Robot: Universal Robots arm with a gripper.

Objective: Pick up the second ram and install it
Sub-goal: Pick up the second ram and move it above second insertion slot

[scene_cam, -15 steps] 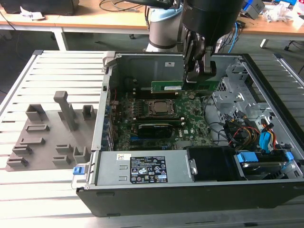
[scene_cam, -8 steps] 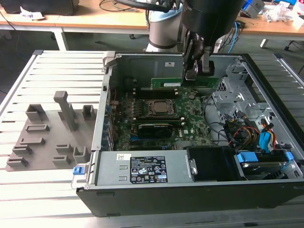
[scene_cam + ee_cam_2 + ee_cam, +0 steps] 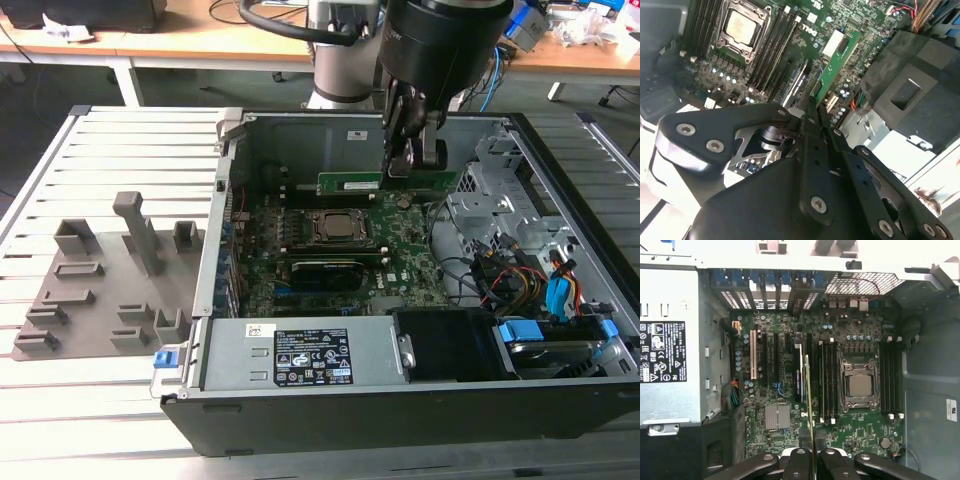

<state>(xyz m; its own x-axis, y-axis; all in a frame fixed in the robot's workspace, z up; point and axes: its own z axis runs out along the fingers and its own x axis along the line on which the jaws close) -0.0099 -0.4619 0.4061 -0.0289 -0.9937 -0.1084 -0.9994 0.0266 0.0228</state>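
Gripping ram (image 3: 350,184) by its top edge, gripper (image 3: 400,172) clenched, hovering over mid-mobo (image 3: 865,430) beside CPU socket (image 3: 860,385); pickup looks done, seating in slot not yet.

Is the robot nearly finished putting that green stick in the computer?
Done: the second ram is picked up. In hand: the pincer is shut on it, holding it inside the open case over the motherboard. Left: it is not in a slot yet; in the first wrist view it hangs edge-on above the long black slots.
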